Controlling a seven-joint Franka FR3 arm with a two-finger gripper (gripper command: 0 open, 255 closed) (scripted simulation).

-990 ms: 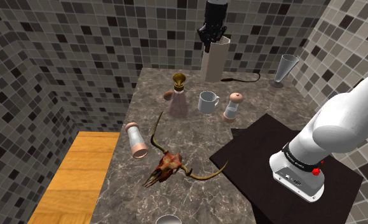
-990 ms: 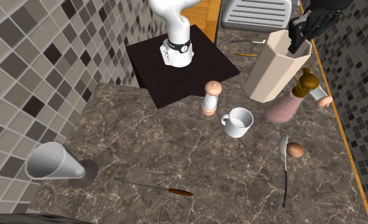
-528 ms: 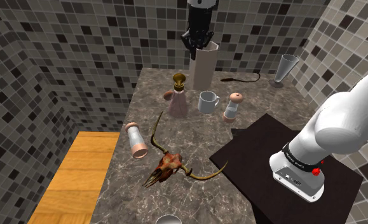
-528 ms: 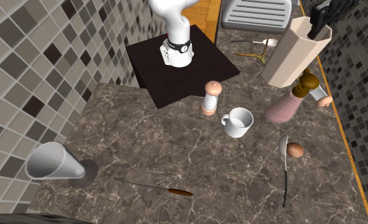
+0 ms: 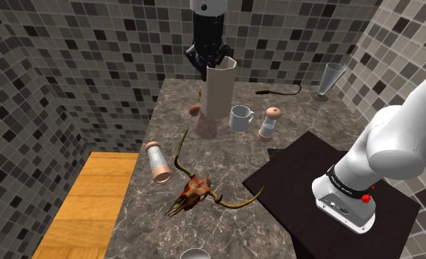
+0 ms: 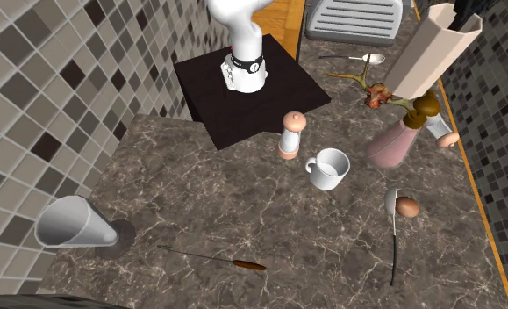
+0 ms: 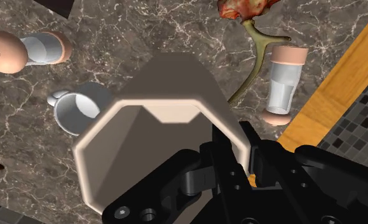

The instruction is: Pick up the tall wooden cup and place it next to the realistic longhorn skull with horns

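The tall cup (image 5: 219, 92) is a beige faceted tumbler hanging upright above the marble counter (image 5: 226, 213), in front of a pink flask (image 5: 206, 123). My gripper (image 5: 210, 56) is shut on its rim, one finger inside the wall and one outside, as the wrist view shows at the gripper (image 7: 239, 156) on the cup (image 7: 157, 121). The longhorn skull (image 5: 196, 190), reddish-brown with long curved horns, lies nearer the counter's front, well apart from the cup. From the second exterior view the cup (image 6: 427, 57) hangs over the skull (image 6: 379, 95) and the gripper (image 6: 461, 12) is at the top edge.
A white mug (image 5: 240, 118) and a pepper mill (image 5: 268, 123) stand right of the cup. A glass shaker (image 5: 158, 162) lies beside the skull's horn. A cone glass (image 5: 332, 77) and a knife (image 5: 277, 90) sit at the back. The black stand (image 5: 336, 199) fills the lower right.
The gripper has carried the cup toward the shoulder view's left and closer to the skull, from the counter's back edge to over the pink flask.
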